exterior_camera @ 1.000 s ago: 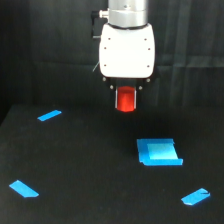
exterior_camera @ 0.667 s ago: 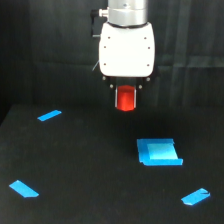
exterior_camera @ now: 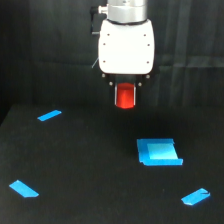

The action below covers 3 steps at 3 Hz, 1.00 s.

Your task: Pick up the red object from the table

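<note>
Upper centre of frame: gripper (exterior_camera: 125,98) pinches the red object (exterior_camera: 125,96), held clear above the table (exterior_camera: 90,165), rising slightly over the last 1 second, so the pick looks complete.

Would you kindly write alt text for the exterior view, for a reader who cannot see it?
A white robot arm's pincer holds the red object in the air above the black table. On the table lie a flat blue square piece and three small blue strips, at and.
</note>
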### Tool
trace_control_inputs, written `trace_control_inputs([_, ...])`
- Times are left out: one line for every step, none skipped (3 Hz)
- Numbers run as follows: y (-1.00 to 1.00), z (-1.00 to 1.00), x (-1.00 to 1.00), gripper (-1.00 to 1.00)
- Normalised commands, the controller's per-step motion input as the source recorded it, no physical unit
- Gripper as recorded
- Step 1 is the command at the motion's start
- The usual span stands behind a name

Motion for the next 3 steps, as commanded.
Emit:
trace_control_inputs([0.01,0.15,-0.02,-1.00])
trace_control_inputs([0.04,0.14,0.00,-0.96])
trace_control_inputs([-0.07,0.15,0.06,-0.88])
